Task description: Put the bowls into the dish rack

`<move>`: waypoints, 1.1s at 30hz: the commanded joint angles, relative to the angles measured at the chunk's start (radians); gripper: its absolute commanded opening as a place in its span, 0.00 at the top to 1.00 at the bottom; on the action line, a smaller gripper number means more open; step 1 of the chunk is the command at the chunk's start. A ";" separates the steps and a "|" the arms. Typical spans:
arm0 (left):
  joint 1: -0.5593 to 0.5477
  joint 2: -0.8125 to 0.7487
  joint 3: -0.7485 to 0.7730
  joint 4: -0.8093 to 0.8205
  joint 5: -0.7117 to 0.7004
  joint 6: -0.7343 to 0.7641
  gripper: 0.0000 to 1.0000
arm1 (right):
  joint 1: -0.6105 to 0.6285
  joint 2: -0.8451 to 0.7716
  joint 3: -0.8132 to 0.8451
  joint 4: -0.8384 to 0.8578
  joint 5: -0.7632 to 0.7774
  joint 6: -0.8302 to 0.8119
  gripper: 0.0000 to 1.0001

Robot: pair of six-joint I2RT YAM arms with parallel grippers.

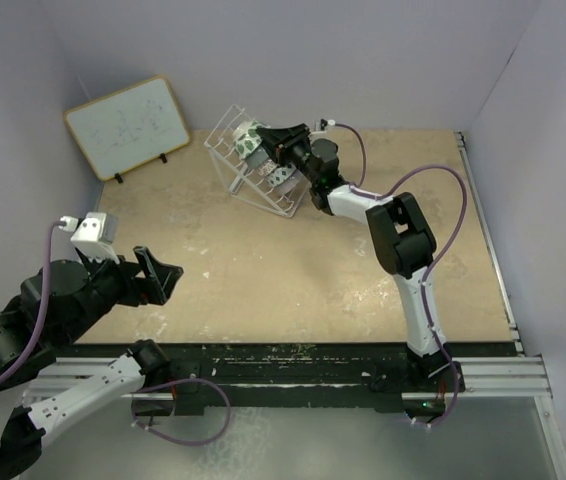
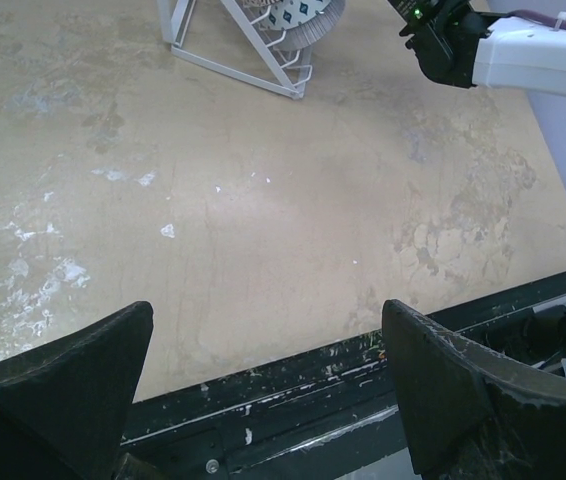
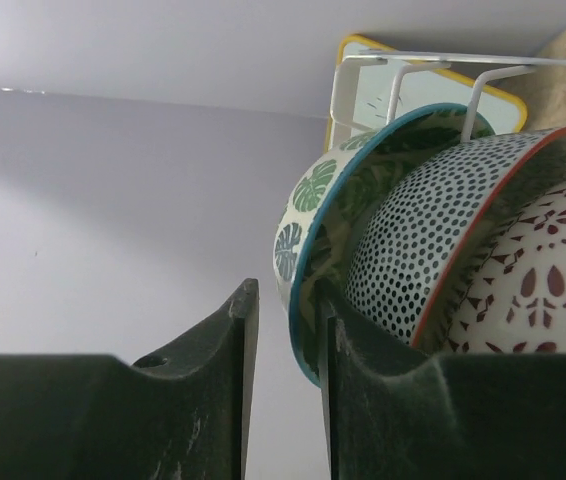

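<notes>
Right wrist view: right gripper [image 3: 288,300] jaws stood slightly apart astride the rim of the green-leaf bowl [image 3: 328,215], gap showing on one side (not clamped). That bowl sat on edge in the rack [image 3: 433,60], against the dotted bowl [image 3: 433,240]. Left gripper [image 2: 265,308] hung wide apart above the table [image 2: 263,200], empty.

No legible text or labels.

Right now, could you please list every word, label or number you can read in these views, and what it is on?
No readable text in any view.
The whiteboard carries faint marks, too small and blurred to read.
The bowls show only patterns, no lettering.
</notes>
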State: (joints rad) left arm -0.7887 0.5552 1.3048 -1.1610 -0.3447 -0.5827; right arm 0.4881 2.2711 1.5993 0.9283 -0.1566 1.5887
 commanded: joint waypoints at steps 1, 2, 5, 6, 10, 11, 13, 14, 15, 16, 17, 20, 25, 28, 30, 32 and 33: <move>-0.003 -0.009 0.028 0.001 -0.013 0.003 0.01 | -0.002 -0.005 0.035 0.015 -0.008 -0.001 0.67; -0.003 -0.010 0.029 -0.002 -0.014 0.004 0.01 | -0.002 -0.010 0.029 0.013 -0.003 -0.004 0.67; -0.003 -0.012 0.032 -0.007 -0.019 0.003 0.01 | -0.002 -0.032 0.016 -0.018 0.001 -0.022 0.64; -0.003 -0.012 0.033 -0.008 -0.020 0.004 0.01 | -0.002 -0.039 0.013 -0.033 0.000 -0.028 0.63; -0.003 -0.012 0.031 -0.005 -0.026 0.001 0.01 | -0.002 -0.058 0.002 -0.082 0.005 -0.037 0.63; -0.003 -0.010 0.031 -0.006 -0.029 0.001 0.01 | -0.002 -0.062 -0.002 -0.087 0.005 -0.038 0.63; -0.002 -0.010 0.033 -0.008 -0.032 -0.002 0.01 | -0.002 -0.073 -0.018 -0.093 0.006 -0.038 0.62; -0.003 -0.010 0.034 -0.008 -0.034 -0.005 0.01 | -0.002 -0.084 -0.032 -0.094 0.006 -0.039 0.62; -0.004 -0.010 0.035 -0.008 -0.035 -0.007 0.01 | -0.002 -0.092 -0.044 -0.094 0.006 -0.042 0.61; -0.004 -0.009 0.037 -0.009 -0.038 -0.009 0.01 | -0.002 -0.103 -0.056 -0.098 0.009 -0.045 0.60; -0.004 -0.008 0.038 -0.009 -0.039 -0.010 0.01 | -0.002 -0.115 -0.067 -0.105 0.013 -0.050 0.59; -0.006 0.001 0.042 -0.009 -0.043 -0.014 0.01 | -0.002 -0.150 -0.093 -0.129 0.021 -0.071 0.58; -0.012 0.011 0.048 -0.001 -0.043 -0.023 0.01 | -0.003 -0.197 -0.134 -0.138 0.021 -0.097 0.58; -0.014 0.011 0.048 -0.001 -0.042 -0.026 0.01 | -0.005 -0.214 -0.151 -0.126 0.009 -0.114 0.58; -0.013 0.010 0.045 -0.006 -0.043 -0.031 0.01 | -0.005 -0.229 -0.168 -0.113 0.004 -0.120 0.58; -0.014 0.007 0.040 -0.008 -0.046 -0.036 0.01 | -0.005 -0.258 -0.196 -0.107 0.005 -0.121 0.58; -0.013 0.006 0.039 -0.008 -0.047 -0.039 0.01 | -0.005 -0.274 -0.216 -0.106 0.008 -0.121 0.58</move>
State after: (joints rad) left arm -0.7956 0.5522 1.3212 -1.1786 -0.3744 -0.5949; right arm 0.4862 2.0884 1.4265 0.7906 -0.1497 1.5013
